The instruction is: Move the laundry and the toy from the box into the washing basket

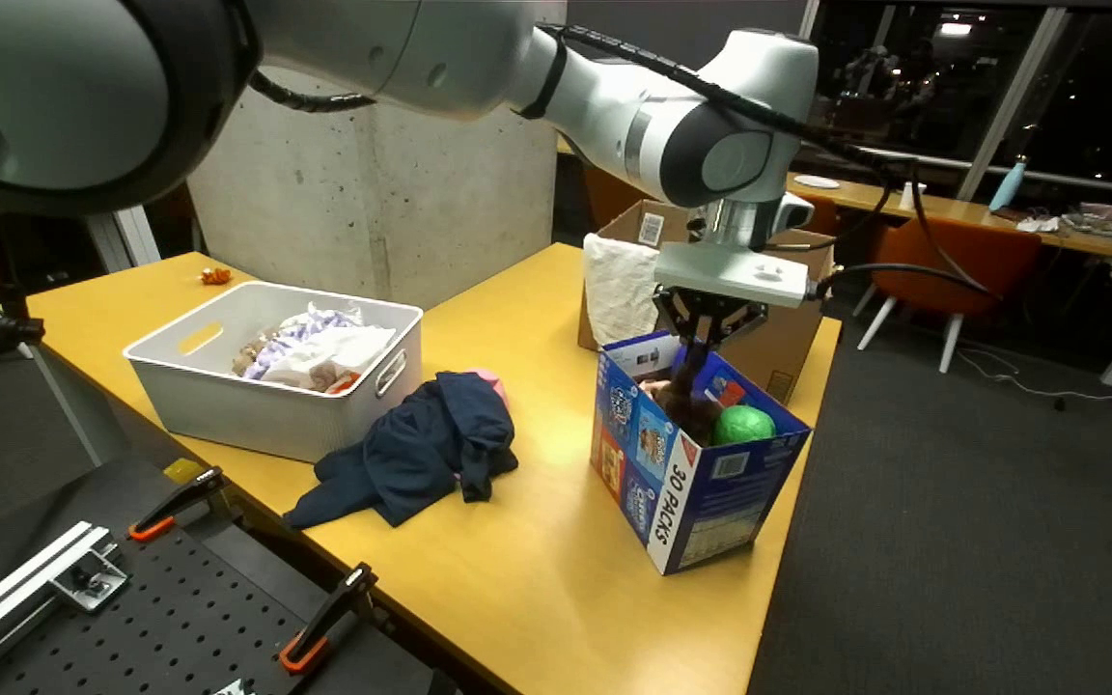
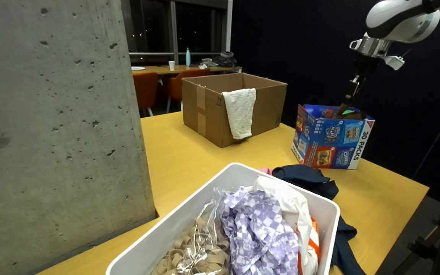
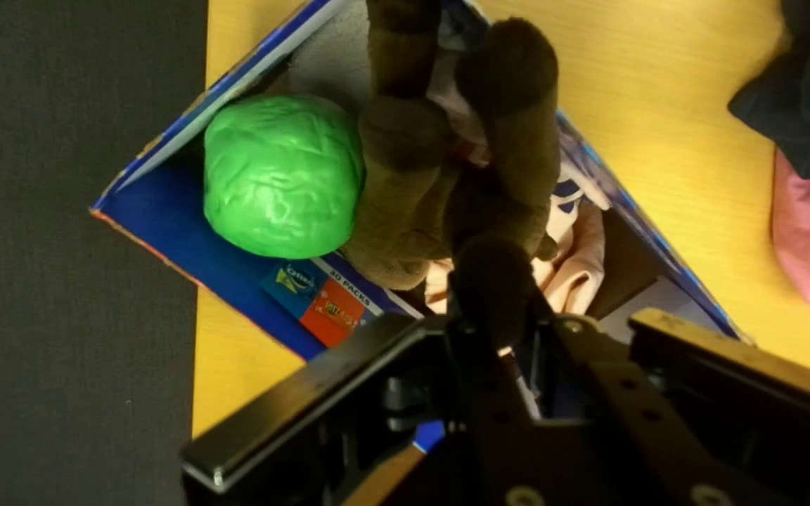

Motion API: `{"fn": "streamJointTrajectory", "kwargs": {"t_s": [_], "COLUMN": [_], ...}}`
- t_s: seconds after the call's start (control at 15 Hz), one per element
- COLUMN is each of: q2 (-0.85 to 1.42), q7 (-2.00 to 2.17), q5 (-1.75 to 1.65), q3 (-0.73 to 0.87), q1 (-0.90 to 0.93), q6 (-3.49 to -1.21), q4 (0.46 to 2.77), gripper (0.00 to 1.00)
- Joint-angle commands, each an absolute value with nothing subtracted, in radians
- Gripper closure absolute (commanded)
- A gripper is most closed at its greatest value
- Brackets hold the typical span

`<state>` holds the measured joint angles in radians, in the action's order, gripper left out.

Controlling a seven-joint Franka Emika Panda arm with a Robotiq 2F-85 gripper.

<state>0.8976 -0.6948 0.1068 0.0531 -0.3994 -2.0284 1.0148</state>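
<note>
1. The gripper points down into the blue box, its jaws nearly together and pinching one limb of the brown plush toy; only a slim width of dark plush sits between them.
2. The rest of the brown plush toy lies inside the blue box, as the wrist view and an exterior view show, right beside the green ball and seemingly against it.
3. Something peach-coloured shows under the plush in the same box; what it is cannot be made out.
4. The blue box stands upright on the tabletop, close to an edge, with its top open and "30 PACKS" printed down one side.
5. The washing basket stands well apart from the blue box. In it lie a crumpled purple-and-white checked piece, a white piece with orange parts and a heap of tan strips partly under clear film.
6. The laundry is on the tabletop: the navy cloth lies rumpled between basket and box, just beside the basket, and the pink cloth peeks out from under it. Whether the navy cloth touches the basket cannot be told.
7. A brown cardboard box stands near the blue one, and a white cloth hangs over its rim in both exterior views.
</note>
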Motion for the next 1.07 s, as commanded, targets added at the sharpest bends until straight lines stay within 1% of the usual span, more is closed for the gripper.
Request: {"fn": "streamJointTrajectory", "kwargs": {"t_s": [0.0,0.33,0.6,1.0], "q2": [0.757,0.585,0.443,0.348], "q7": [-0.689,-0.669,-0.617,-0.509], "q5": [0.113,0.084,0.034,-0.080], "q3": [0.056,0.057,0.059,0.038], "q1": [-0.404,-0.349,-0.257,-0.145], "q6": [-2.045,-2.093,-2.151,-2.142], "q4": [1.152,1.336,1.489,1.582], "gripper": [0.96,0.96,0.96,0.96]}}
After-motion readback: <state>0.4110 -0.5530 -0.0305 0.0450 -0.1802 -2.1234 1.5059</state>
